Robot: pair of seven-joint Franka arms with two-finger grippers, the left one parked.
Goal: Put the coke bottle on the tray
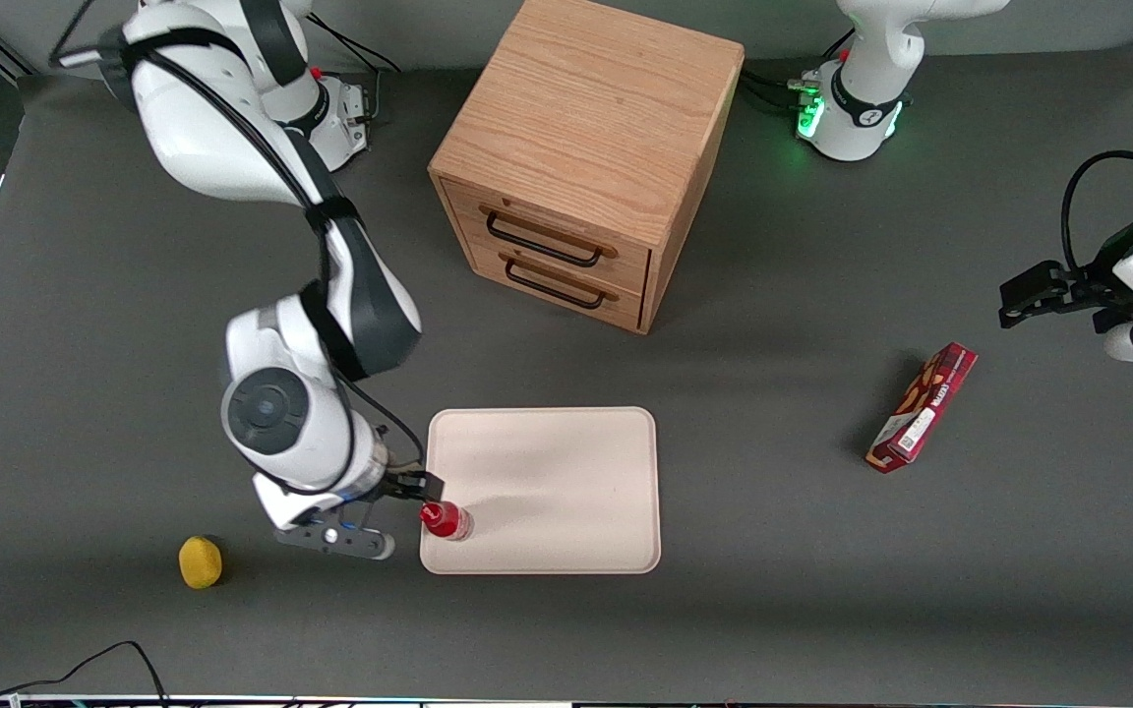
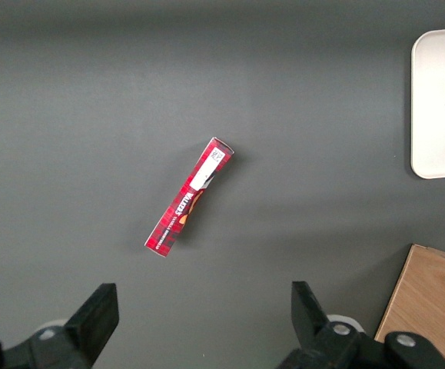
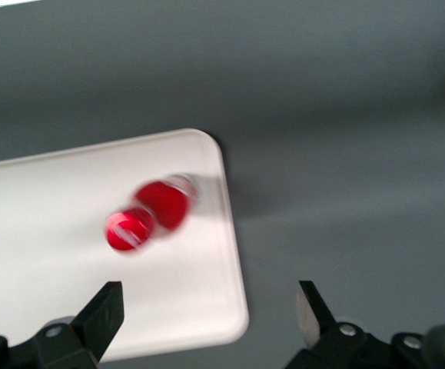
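Note:
The coke bottle (image 1: 447, 519), with red cap and red label, stands on the cream-beige tray (image 1: 547, 482), in the tray corner nearest the front camera at the working arm's end. My right gripper (image 1: 407, 486) is open and empty. It hovers just off that tray edge, beside the bottle and apart from it. In the right wrist view the bottle (image 3: 153, 211) sits on the tray (image 3: 45, 254), clear of the spread fingers (image 3: 105, 311), and the tray corner lies between them. The tray's edge also shows in the left wrist view (image 2: 441, 100).
A wooden drawer cabinet (image 1: 576, 167) stands farther from the front camera than the tray. A yellow ball (image 1: 201, 561) lies on the table near my arm. A long red snack box (image 1: 924, 406) lies toward the parked arm's end, also in the left wrist view (image 2: 190, 197).

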